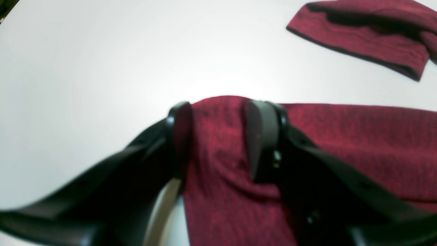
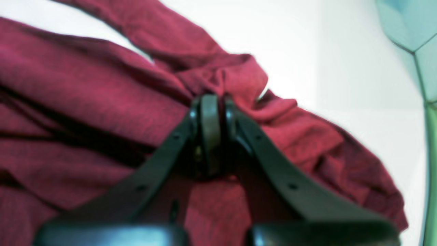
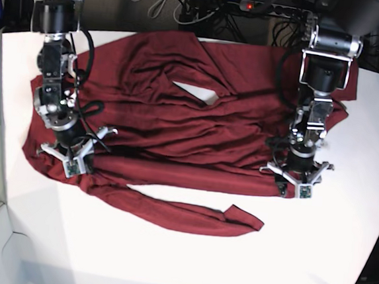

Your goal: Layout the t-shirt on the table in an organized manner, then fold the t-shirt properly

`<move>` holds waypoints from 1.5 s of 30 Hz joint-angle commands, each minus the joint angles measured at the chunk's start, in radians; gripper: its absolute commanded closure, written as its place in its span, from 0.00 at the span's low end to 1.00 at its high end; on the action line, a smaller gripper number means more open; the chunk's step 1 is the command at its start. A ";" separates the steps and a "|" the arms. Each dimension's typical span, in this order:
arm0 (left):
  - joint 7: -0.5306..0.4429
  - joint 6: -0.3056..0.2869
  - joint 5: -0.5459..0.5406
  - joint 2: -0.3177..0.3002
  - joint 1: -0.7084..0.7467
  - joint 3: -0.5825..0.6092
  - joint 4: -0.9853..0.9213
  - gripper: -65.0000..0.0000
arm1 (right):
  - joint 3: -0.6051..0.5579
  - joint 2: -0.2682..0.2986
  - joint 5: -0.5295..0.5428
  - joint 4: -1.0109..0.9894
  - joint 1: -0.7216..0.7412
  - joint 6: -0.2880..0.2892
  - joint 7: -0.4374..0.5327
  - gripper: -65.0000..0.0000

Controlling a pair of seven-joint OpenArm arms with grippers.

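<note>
The maroon t-shirt (image 3: pixel 178 114) lies spread and wrinkled across the white table (image 3: pixel 166 259), with a long sleeve (image 3: pixel 189 216) trailing along its near edge. My right gripper (image 3: pixel 74 166) sits at the shirt's near left corner. In the right wrist view this gripper (image 2: pixel 213 102) is shut, with bunched fabric (image 2: pixel 239 78) pinched at its tips. My left gripper (image 3: pixel 296 189) is at the near right hem. In the left wrist view its jaws (image 1: pixel 220 136) stand partly apart with a raised fold of the shirt (image 1: pixel 218 112) between them.
A separate flap of the shirt (image 1: pixel 362 37) lies on the table (image 1: pixel 85 51) beyond the left gripper. Cables and a power strip (image 3: pixel 274 8) run behind the table's far edge. A teal surface (image 2: pixel 409 24) shows past the table's corner in the right wrist view.
</note>
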 commanded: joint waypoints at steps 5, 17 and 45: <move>0.158 0.035 0.015 -0.019 0.017 -0.003 0.120 0.60 | 0.007 0.017 0.007 0.017 0.020 -0.010 0.028 0.84; 0.158 0.035 0.015 0.028 -0.073 -0.002 0.275 0.60 | 0.007 0.014 0.007 0.017 0.026 -0.010 0.030 0.67; 0.065 0.044 0.025 0.209 -0.397 0.193 -0.388 0.60 | 0.004 0.012 0.007 0.017 0.018 -0.010 0.028 0.67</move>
